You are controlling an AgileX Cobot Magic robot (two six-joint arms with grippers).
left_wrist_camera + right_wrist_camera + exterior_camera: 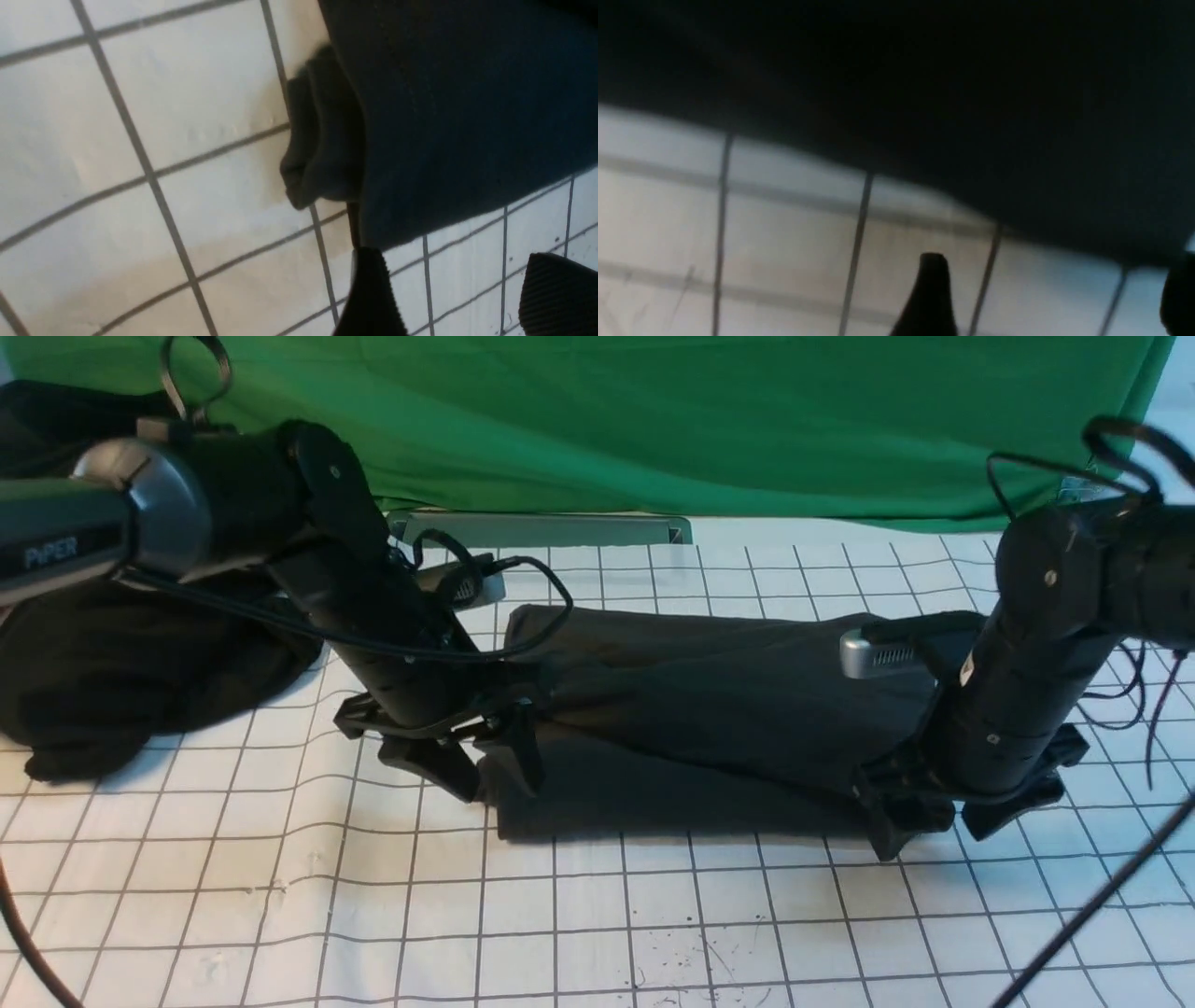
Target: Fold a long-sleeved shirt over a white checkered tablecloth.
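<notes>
Item: one dark long-sleeved shirt, spread on my white checkered tablecloth, partly folded by my reckoning, final folding outstanding; my left claw and right claw, the first partly open, the second wide open at its near corners, grip nothing.

A blackish heap of cloth lies rumpled at the left side, partly behind the arm there. Across the back hangs a bright green cloth, and just below its edge sits a flat grey-green panel, long and narrow.
</notes>
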